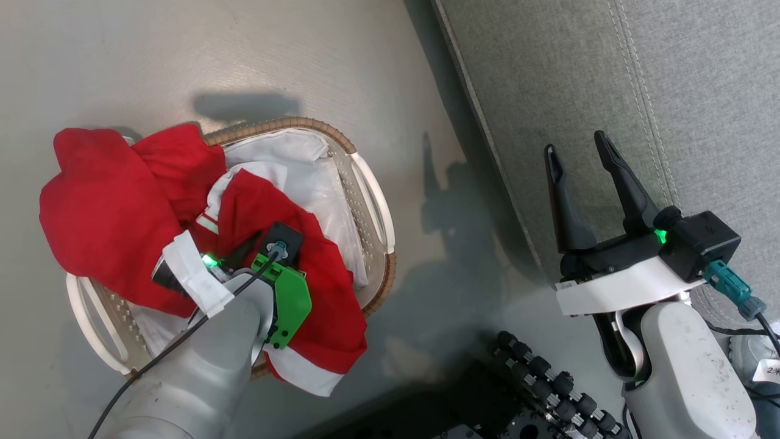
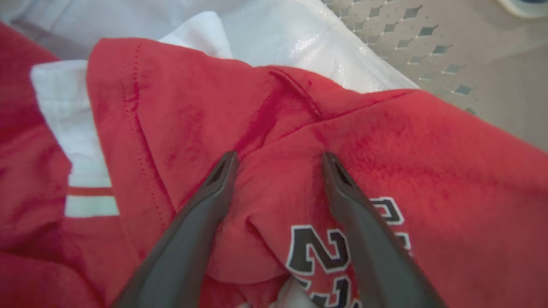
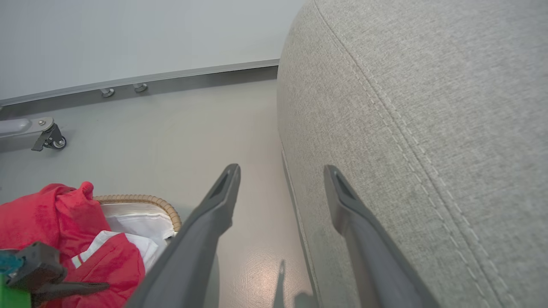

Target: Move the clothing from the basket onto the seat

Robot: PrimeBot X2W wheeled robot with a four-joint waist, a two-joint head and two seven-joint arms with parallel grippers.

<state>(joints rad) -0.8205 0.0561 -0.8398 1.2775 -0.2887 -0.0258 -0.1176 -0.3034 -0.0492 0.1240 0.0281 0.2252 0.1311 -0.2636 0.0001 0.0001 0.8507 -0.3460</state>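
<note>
Left wrist view: my left fingers (image 2: 201, 226) stand spread apart, tips dug into the red clothing (image 2: 406, 141), a soft fold bulging between them but nothing clamped. Black-and-white print sits partly behind one finger and runs off the bottom edge; I can't read it. From the head, my own wrist hides those tips. The clothing heaps in the basket (image 1: 280, 122) on the floor (image 1: 183, 49), one part spilling over its left rim. My right fingers (image 1: 624, 180) are spread and empty at the edge of the grey seat (image 1: 609, 61), which the frame cuts off.
</note>
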